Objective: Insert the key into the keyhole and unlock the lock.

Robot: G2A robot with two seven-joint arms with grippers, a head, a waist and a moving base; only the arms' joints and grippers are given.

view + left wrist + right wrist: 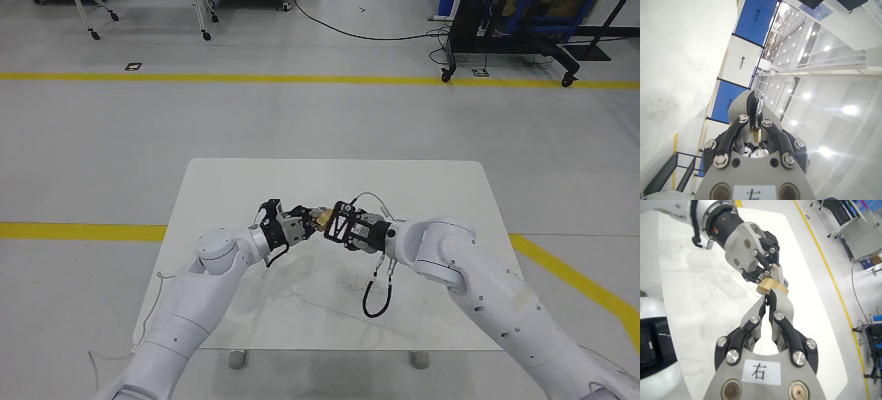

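While I watch from above, the white bench (430, 185) lies across the middle of my view, and both arms meet over its centre, one coming in from the left and one from the right. My left claw (769, 277) is pinching the brass lock (774, 287) by its shackle and holds it above the bench top. My right claw (767, 297) faces it tip to tip, pressed together on the key (765, 298), whose small head sits between the ribbed black pads (772, 306). The key's head is right up against the end face of the lock that is turned toward the right claw. The blade is hidden from me, so I cannot tell how deep it sits in the keyhole. On the side of the lock away from the key, the steel shackle (760, 106) sticks out between the left claw's fingers.
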